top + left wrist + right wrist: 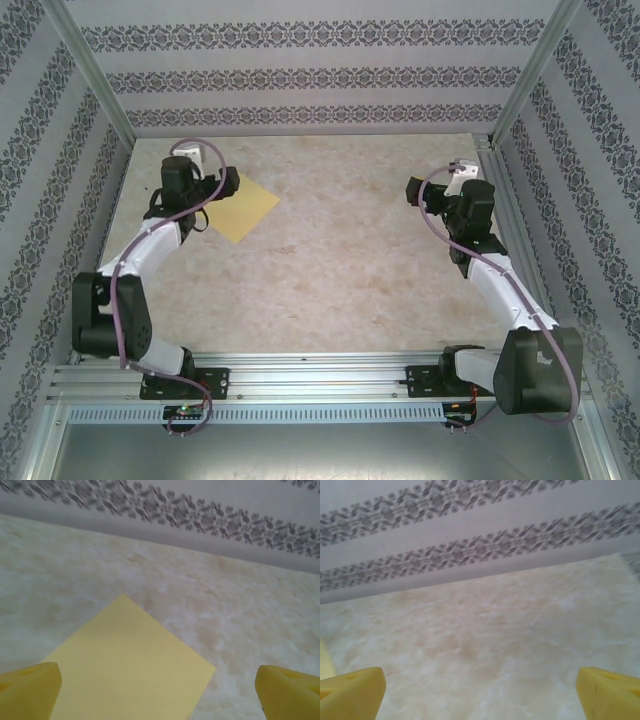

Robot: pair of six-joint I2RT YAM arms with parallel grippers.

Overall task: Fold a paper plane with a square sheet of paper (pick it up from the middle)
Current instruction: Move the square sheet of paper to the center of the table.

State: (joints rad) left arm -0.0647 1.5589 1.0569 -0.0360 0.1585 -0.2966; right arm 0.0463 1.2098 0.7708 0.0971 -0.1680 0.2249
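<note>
The square sheet of paper [246, 210] lies flat and unfolded on the table at the back left, turned like a diamond. My left gripper [226, 186] hovers at its left corner, open, with nothing between the fingers. In the left wrist view the yellow sheet [130, 665] spreads below and between the two yellow fingertips [27, 690], one corner pointing away. My right gripper [414, 189] is at the back right, far from the sheet, open and empty; its yellow fingertips [610, 692] frame bare table. No folded paper plane is in view.
The table [350, 270] is a pale marbled surface boxed in by patterned walls [300, 75] at the back and both sides. A metal rail [320, 375] runs along the near edge under the arm bases.
</note>
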